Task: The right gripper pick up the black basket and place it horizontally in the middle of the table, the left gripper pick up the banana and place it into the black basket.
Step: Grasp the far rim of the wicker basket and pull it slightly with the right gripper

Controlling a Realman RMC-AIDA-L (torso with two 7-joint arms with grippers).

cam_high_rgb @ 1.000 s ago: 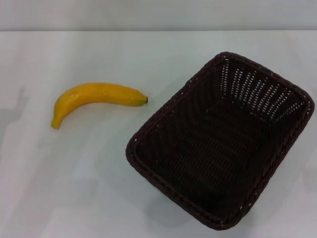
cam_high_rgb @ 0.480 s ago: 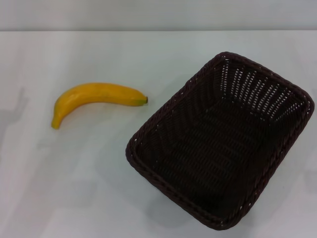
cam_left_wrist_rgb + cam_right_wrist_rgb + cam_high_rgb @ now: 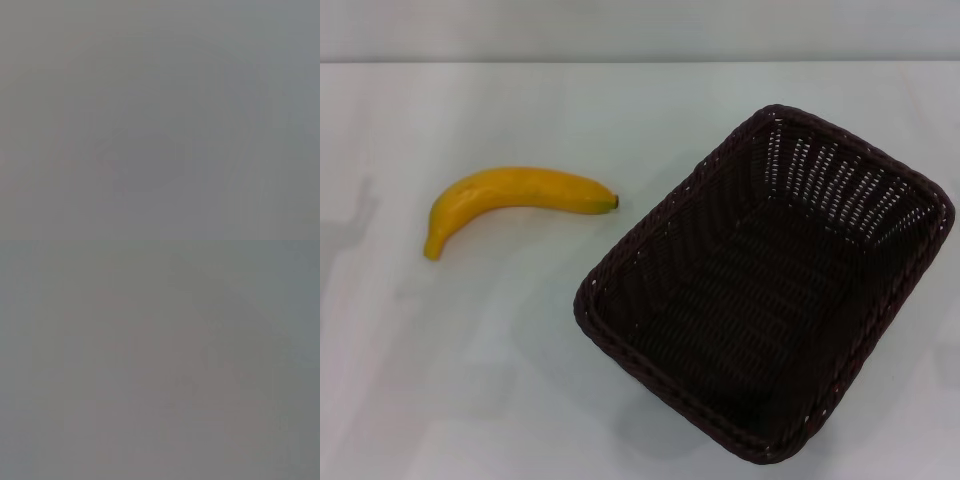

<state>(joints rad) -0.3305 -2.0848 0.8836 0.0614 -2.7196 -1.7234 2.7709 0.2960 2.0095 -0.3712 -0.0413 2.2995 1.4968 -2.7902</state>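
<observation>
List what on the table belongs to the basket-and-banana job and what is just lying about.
Belongs to the job:
- black basket, empty, lying at an angle on the right of the table
- banana, on the bare tabletop left of the basket, apart from it

Lying about:
- nothing else shows; neither gripper is in view

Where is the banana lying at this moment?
In the head view, the banana lies on the table on the robot's left side, apart from the black basket, its dark tip pointing towards the basket.

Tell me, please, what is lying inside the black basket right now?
Nothing: the black basket shows only its bare woven floor. The banana lies apart on the table. The near wall's inner face is hidden.
</observation>
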